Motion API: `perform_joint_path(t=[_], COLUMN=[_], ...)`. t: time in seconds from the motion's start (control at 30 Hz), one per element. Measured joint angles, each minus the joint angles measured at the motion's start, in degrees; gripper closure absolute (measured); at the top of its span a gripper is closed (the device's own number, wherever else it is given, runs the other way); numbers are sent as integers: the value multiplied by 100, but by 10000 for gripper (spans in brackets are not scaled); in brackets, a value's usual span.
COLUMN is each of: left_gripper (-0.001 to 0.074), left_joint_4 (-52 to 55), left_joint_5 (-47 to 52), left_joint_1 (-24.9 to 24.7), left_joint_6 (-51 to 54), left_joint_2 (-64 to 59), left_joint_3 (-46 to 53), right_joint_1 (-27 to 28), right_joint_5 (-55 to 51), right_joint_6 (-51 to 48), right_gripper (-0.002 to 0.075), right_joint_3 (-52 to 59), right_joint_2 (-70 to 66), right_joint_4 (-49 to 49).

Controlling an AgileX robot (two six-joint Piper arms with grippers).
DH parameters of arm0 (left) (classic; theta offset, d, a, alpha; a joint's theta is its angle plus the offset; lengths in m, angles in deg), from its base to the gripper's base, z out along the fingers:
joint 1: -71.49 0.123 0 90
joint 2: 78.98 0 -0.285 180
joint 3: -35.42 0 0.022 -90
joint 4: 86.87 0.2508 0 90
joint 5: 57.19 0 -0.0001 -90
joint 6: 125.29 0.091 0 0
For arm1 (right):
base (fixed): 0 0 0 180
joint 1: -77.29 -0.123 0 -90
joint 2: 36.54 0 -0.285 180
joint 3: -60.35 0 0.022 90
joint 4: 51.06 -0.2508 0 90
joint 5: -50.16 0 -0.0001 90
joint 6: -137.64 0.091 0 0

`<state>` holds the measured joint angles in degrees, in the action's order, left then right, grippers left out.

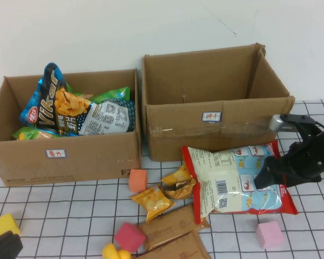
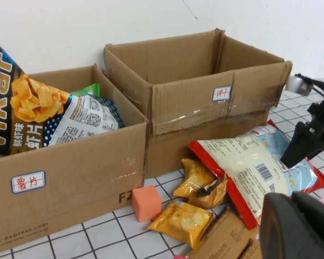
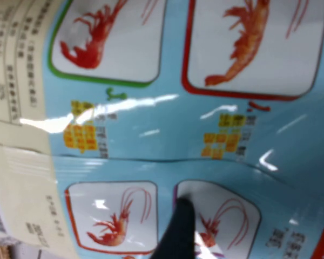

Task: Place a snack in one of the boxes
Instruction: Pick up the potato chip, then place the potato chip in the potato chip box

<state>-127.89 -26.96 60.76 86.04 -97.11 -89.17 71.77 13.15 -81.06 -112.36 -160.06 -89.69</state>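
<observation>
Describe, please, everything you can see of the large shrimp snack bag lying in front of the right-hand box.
The shrimp snack bag is a glossy plastic pouch, red-edged, with a cream panel bearing a barcode and light-blue panels showing shrimp pictures. It lies flat, back side up, on the checked table, its top edge against the empty right box. The right gripper is down on its right side, a dark fingertip touching the film. Small orange packets touch its left edge.

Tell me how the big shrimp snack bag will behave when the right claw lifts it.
The shrimp snack bag looks puffy and glossy, so probably light, floppy and slippery. Gripped by the right claw near one edge, it will likely sag. The left claw sits parked.
</observation>
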Motion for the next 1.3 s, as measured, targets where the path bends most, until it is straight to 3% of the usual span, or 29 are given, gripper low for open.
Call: perform_joint_path(t=[0.23,0.33,0.5,0.6,0.8,1.07,1.3], left_gripper=[737,737,737,737,737,737,737], left_joint_4=[-49,-48,-48,-48,-50,-50,-50], left_joint_5=[-60,-60,-60,-49,208,340,319], left_joint_1=[0,0,0,0,0,0,0], left_joint_6=[0,0,0,0,0,0,115], left_joint_2=[0,0,0,0,0,0,0], left_joint_3=[0,0,0,0,0,0,0], right_joint_1=[32,32,32,32,32,32,32], right_joint_5=[-167,-270,-550,-752,-1507,-2546,-2757], right_joint_6=[-598,-858,-1018,-1142,-1737,-2330,-2698], right_gripper=[105,230,581,659,690,695,695], right_joint_3=[-8,-8,-22,-28,-28,-28,-28], right_joint_2=[-48,-77,-82,-82,223,1588,2735], right_joint_4=[-419,-680,-1039,-1200,-1665,-2129,-2365])
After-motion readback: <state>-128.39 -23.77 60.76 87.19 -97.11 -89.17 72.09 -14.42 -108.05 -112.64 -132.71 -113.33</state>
